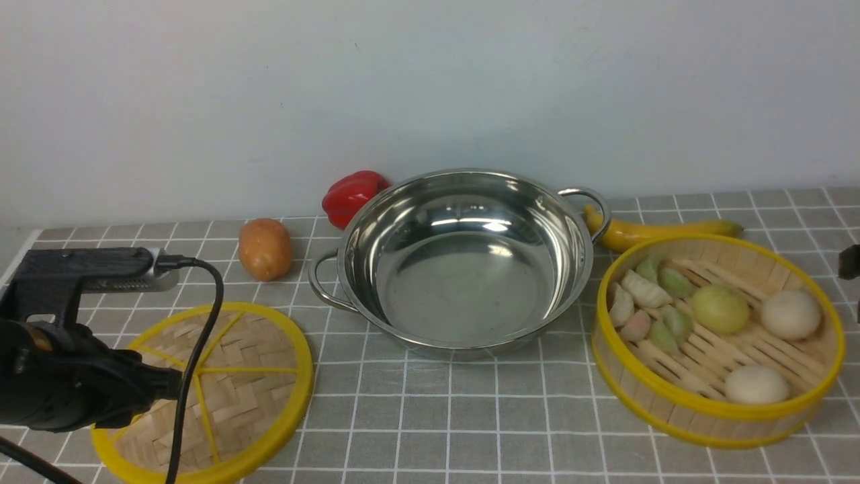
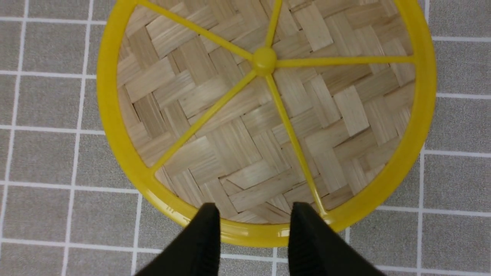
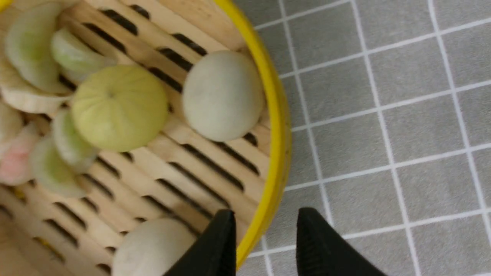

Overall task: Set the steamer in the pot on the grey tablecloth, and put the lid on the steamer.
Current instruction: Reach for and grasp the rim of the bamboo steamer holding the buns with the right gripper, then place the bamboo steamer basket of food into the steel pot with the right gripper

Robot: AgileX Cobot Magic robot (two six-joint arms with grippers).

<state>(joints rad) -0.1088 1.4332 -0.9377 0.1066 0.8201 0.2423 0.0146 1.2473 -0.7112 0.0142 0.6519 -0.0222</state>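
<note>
The lid [image 1: 222, 390], a flat woven disc with yellow rim and spokes, lies on the grey tablecloth [image 1: 470, 417] at the front left. My left gripper [image 2: 253, 214] hovers open over the lid's [image 2: 264, 115] near rim, holding nothing. The shiny pot [image 1: 463, 282] stands empty in the middle. At the right sits the steamer [image 1: 719, 336], holding buns and dumplings. My right gripper [image 3: 264, 218] is open above the steamer's [image 3: 215, 180] yellow rim, not yet down around it. Only a dark bit of the right arm [image 1: 850, 262] shows in the front view.
A red pepper [image 1: 353, 195] and a potato [image 1: 265, 249] lie behind and left of the pot. A banana [image 1: 658, 232] lies behind the steamer. A pale wall closes off the back. My left arm [image 1: 60, 383] and its cable cover part of the lid.
</note>
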